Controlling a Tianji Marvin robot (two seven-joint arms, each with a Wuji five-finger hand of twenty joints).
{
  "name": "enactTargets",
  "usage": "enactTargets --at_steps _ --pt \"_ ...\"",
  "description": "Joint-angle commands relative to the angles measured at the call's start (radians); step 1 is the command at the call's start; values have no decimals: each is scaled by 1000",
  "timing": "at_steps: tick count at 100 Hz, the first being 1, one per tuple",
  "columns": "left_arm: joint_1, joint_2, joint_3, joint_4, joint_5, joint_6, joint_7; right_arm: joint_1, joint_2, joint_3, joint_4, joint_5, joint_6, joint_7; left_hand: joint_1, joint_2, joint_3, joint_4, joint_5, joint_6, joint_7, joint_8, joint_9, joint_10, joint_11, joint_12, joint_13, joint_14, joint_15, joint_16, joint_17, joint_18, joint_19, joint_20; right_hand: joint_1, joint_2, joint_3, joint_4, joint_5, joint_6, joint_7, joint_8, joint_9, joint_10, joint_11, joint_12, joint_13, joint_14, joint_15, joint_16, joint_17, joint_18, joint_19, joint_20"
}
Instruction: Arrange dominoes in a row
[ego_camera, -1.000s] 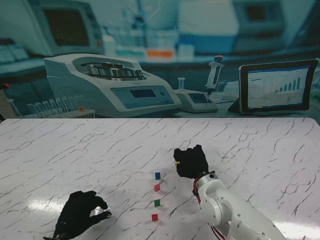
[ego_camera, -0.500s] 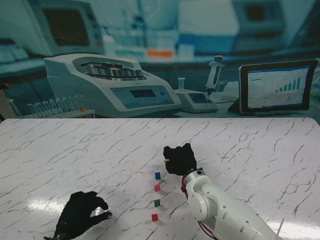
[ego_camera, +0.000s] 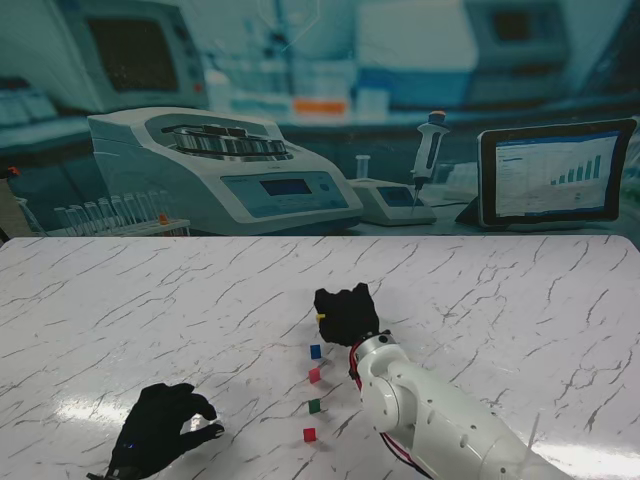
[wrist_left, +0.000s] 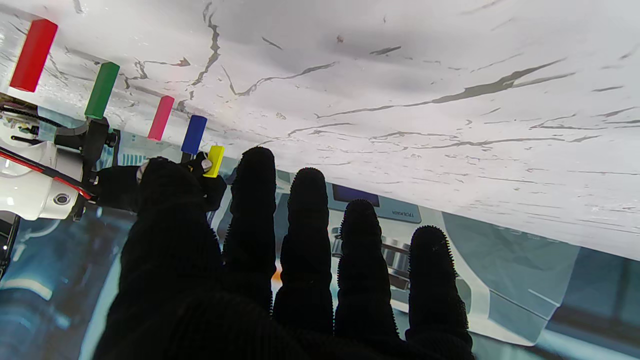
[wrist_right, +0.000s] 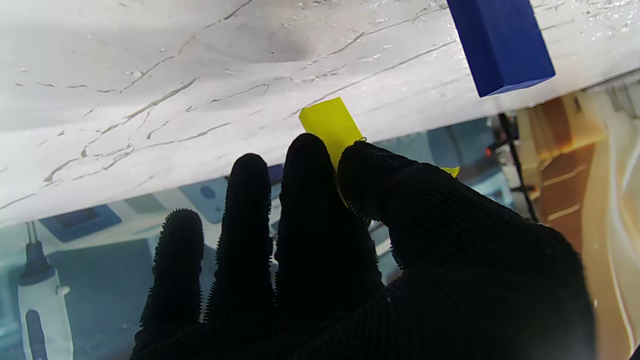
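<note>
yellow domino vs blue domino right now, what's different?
Colour: the yellow domino is bright yellow, the blue domino deep blue. State: the yellow domino is pinched in the right hand, while the blue domino stands free on the table, nothing touching it. Place: the blue domino is the far end of the standing row; the yellow domino is held just beyond it. Both look like the same slim block shape.

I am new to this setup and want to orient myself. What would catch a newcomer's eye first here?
First, the row of four small upright dominoes on the white marble table: red, green, pink, blue. Next, the black-gloved right hand, holding a yellow domino just beyond the blue one. The black-gloved left hand rests nearer to me, left of the row.
</note>
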Motion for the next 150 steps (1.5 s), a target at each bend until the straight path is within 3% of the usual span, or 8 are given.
enactTargets --at_steps 1,65,125,150 --pt "8 -5 3 -1 -8 -16 -11 3 -16 -6 8 9 -1 0 15 -2 -19 -29 7 -28 15 -3 16 -24 16 17 4 -31 9 16 -8 -16 29 14 19 23 -10 -16 -19 9 21 -10 -12 -8 -5 -6 -17 -17 -6 5 -21 -10 12 -12" --pt "16 -7 0 -2 -14 -9 -5 24 -39 -33 58 71 -31 16 17 -4 -19 -29 7 -30 15 -2 16 -25 16 17 4 -32 9 15 -8 -15 30 14 52 40 -61 -64 -19 17 3 -27 -11 4 -37 -15 -25 -12 -17 3 -25 -7 6 -15" --pt "20 -8 -4 -1 -18 -8 -4 19 -26 -23 44 81 -24 60 21 -2 -19 -30 7 -28 16 -4 16 -23 16 17 4 -32 10 15 -8 -17 30 14 73 63 -112 -83 -19 37 -37 -55 -29 31 -69 -20 -50 1 -31 -2 -33 0 -4 -20" --pt "19 -8 -3 2 -16 -7 -1 15 -14 -14 26 83 -29 90 23 -3 -20 -31 6 -29 16 -4 16 -24 17 17 4 -32 10 15 -8 -17 30 14 68 33 -106 -83 -40 42 -78 -59 -58 52 -100 -10 -81 14 -45 -5 -43 9 -23 -28"
